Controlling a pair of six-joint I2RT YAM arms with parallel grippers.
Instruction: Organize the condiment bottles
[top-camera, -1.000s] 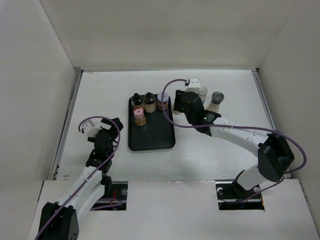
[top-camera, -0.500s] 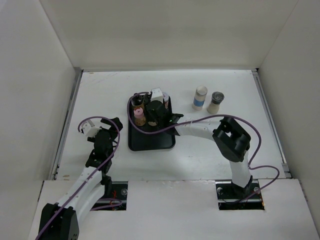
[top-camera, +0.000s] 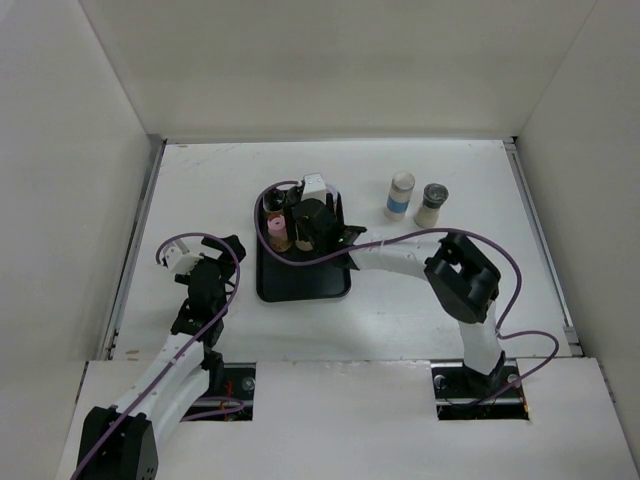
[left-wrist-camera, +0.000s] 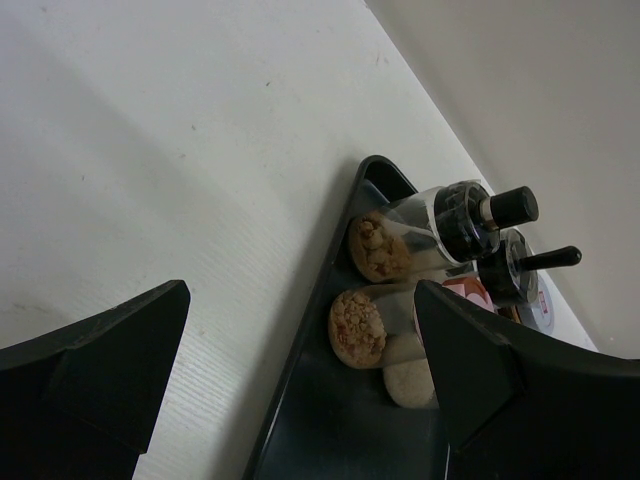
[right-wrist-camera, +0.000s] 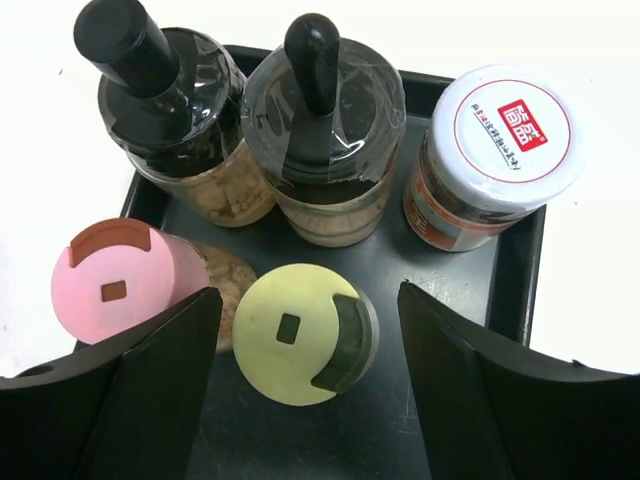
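Landmark: the flat black tray (top-camera: 305, 280) is lying on the white table (top-camera: 200, 180), and every place below is given from it.
Right gripper (right-wrist-camera: 305, 300): it is hanging over the tray's far half with its fingers spread wide, one on each side of the cream-lidded bottle (right-wrist-camera: 295, 335), and neither finger is visibly touching it.
Cream-lidded bottle: it is standing upright inside the tray, in the second row from the far rim, with a small dark square at the centre of its lid.
Pink-lidded bottle (right-wrist-camera: 115, 285): it is standing inside the tray, just left of the cream one and against the left rim.
Brown bottles: a thick-capped bottle (right-wrist-camera: 175, 130) and a slim-capped bottle (right-wrist-camera: 320, 150) are standing side by side along the tray's far rim.
White-lidded jar (right-wrist-camera: 510, 130): it is sitting in the tray's far-right corner, and its lid is showing red Chinese characters inside a red ring, with a smaller line too fine to read.
Blue-labelled white bottle (top-camera: 399, 196): it is standing off the tray, to its right, and its label print is too small to read.
Grinder-topped jar (top-camera: 432, 205): it is standing further right of the tray, just beside that white bottle.
Left gripper (left-wrist-camera: 300, 295): it is hovering left of the tray, off it, with its fingers parted and holding nothing.
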